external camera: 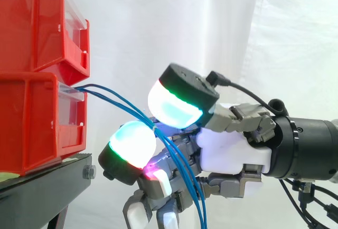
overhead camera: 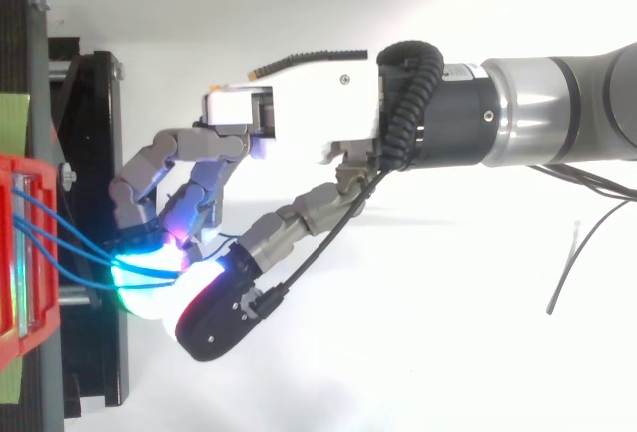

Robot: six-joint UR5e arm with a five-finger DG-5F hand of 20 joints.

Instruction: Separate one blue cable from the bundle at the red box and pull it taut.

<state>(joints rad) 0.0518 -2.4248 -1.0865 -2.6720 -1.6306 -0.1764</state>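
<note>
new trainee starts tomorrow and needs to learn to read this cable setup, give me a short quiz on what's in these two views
1. True or false: the blue cables come out of the upper red bin.
2. Where do the cables meet the hand? A: pinched between two glowing pads. B: wrapped round the wrist. C: draped over the back of the hand.
3. Fill in: in the side view, past the pads the cables hang ____.

Key: 1 false, they leave the lower red bin. 2 A. 3 down.
</note>
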